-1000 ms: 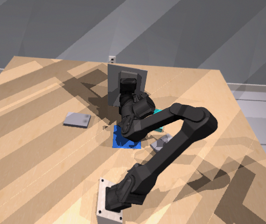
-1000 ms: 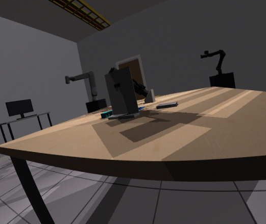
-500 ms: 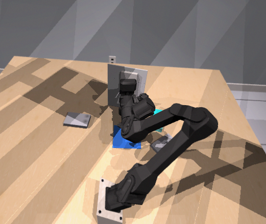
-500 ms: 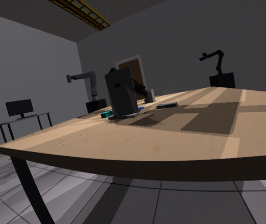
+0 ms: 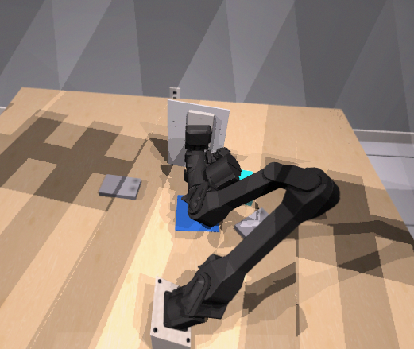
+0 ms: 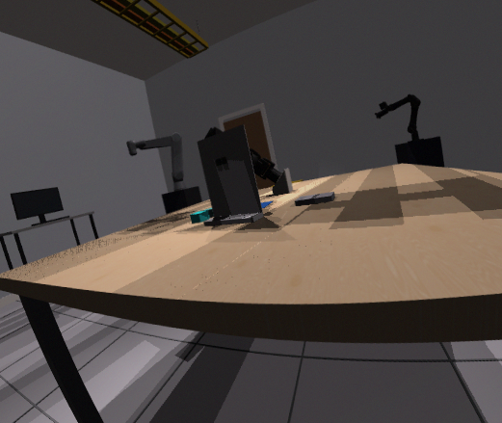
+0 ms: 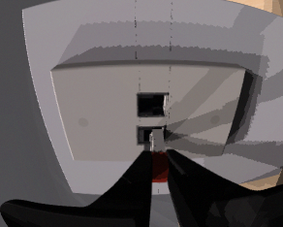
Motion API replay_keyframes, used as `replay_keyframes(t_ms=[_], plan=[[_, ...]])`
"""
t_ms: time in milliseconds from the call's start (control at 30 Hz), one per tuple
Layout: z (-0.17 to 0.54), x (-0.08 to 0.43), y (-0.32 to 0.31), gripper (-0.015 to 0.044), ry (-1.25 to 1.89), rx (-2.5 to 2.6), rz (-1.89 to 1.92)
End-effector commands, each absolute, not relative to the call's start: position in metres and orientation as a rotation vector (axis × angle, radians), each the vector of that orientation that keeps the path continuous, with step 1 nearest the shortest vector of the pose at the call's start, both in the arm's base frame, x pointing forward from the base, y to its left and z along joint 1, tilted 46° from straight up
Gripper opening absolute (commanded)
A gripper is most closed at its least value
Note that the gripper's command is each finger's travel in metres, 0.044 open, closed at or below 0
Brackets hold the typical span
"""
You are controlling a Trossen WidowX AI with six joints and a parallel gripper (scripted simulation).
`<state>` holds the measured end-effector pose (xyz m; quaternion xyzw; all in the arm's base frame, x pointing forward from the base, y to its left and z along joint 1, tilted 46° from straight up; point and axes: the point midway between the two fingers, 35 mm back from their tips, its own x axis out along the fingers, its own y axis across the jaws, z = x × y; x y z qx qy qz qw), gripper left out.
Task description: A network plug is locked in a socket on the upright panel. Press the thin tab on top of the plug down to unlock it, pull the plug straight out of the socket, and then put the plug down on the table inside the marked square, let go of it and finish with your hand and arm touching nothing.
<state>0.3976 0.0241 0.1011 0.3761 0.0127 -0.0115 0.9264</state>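
The upright panel [image 5: 176, 150] [image 6: 209, 163] [image 7: 41, 48] carries a pale socket block [image 5: 202, 117] [image 7: 107, 97] with two dark openings. My gripper [image 7: 157, 157] is shut on the plug, whose red body [image 7: 160, 167] shows between the fingertips. The plug's pale front part [image 7: 157, 138] reaches over the lower opening in the wrist view. How deep it sits in the socket and whether the tab is pressed cannot be told. In the top view my hand hides the plug. The blue marked square [image 5: 186, 219] [image 6: 267, 204] lies in front of the panel, partly covered by the arm.
A teal block [image 5: 246, 175] [image 6: 200, 217] stands right of the panel in the top view, partly behind the arm. A grey plate [image 5: 118, 187] [image 6: 314, 198] lies to the left, and another grey plate [image 5: 245, 226] lies beside the square, under the arm.
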Motion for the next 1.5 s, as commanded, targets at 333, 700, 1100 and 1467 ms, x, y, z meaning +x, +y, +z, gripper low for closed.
replay_keyframes(t_ms=[333, 700, 1100, 1467], plan=[[0.099, 0.388, 0.026, 0.0000, 0.027, 0.776, -0.028], [0.097, 0.382, 0.028, 0.0000, 0.027, 0.776, -0.028], [0.096, 0.374, 0.030, 0.0000, 0.034, 0.777, -0.031], [0.094, 0.367, 0.032, 0.0000, 0.043, 0.777, -0.035]])
